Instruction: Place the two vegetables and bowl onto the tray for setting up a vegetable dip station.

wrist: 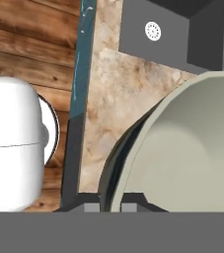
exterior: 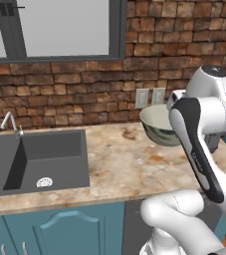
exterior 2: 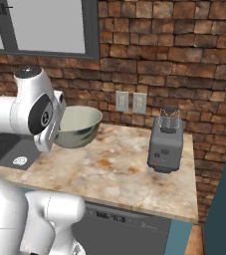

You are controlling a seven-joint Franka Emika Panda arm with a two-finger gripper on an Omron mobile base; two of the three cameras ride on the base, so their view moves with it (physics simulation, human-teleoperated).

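The pale grey-green bowl point(exterior: 156, 124) hangs tilted above the marble counter point(exterior: 119, 164), close to the brick wall. In the right base view the bowl point(exterior 2: 77, 127) sits right beside my white forearm. In the hand view my gripper point(wrist: 111, 206) is shut on the rim of the bowl point(wrist: 192, 148), whose inside spreads over the right half of that view. The two vegetables and the tray are out of view.
A dark sink point(exterior: 45, 159) with a faucet point(exterior: 10, 122) lies left of the bowl. A grey toaster point(exterior 2: 165, 142) stands at the counter's right end below two wall outlets point(exterior 2: 129, 102). The counter's front edge point(exterior 2: 109, 196) runs above blue cabinets.
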